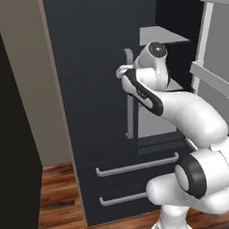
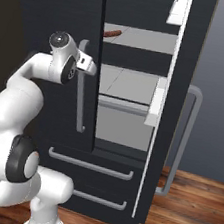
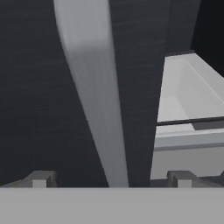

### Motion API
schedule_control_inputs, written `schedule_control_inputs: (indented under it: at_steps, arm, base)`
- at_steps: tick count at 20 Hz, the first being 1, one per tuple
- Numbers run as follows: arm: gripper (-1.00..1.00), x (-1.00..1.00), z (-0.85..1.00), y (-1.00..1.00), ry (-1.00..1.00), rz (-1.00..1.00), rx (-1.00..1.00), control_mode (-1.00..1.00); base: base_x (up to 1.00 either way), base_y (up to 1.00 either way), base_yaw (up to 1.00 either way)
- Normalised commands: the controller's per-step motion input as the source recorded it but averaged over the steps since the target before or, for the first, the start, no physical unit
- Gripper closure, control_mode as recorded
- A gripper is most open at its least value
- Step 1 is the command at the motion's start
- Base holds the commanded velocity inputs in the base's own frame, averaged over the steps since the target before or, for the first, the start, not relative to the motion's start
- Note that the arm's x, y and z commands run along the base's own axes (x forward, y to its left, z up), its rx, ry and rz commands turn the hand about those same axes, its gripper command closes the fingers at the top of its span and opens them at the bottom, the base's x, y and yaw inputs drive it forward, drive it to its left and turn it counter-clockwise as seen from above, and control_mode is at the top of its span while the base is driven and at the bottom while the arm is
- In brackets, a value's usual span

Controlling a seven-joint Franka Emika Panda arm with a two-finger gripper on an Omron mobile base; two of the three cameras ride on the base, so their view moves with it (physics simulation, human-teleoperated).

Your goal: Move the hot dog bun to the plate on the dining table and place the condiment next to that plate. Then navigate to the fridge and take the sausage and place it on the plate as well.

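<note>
Nearest, the fingers [image 3: 40, 178] stand wide apart, gripping nothing, with the gripper [image 3: 110, 180] straddling the left fridge door handle [image 3: 89, 87]. In the right base view the hand sits against that handle [image 2: 82, 87], while the right fridge door [image 2: 175, 92] stands open. Judging from this, the left door looks due to be opened next: centre the bar between both fingers, close firmly, then pull along the door's arc. Farther in, the sausage [image 2: 113, 33] lies on the upper fridge shelf [image 2: 144, 39].
</note>
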Motion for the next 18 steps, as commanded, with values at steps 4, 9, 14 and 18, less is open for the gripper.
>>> schedule_control_inputs:
  at_steps: [4,9,14,18]
  arm:
    - [-1.0,0.58,-0.19,0.0,0.0,0.0,0.0,-1.0]
    - [-1.0,0.58,-0.19,0.0,0.0,0.0,0.0,-1.0]
    - [-1.0,0.5,-0.18,0.02,0.0,0.0,0.0,-1.0]
    - [1.0,0.47,-0.2,0.08,0.0,0.0,0.0,-1.0]
  base:
    - [0.0,0.0,0.0]
    - [0.0,0.0,0.0]
    - [0.0,0.0,0.0]
    - [0.0,0.0,0.0]
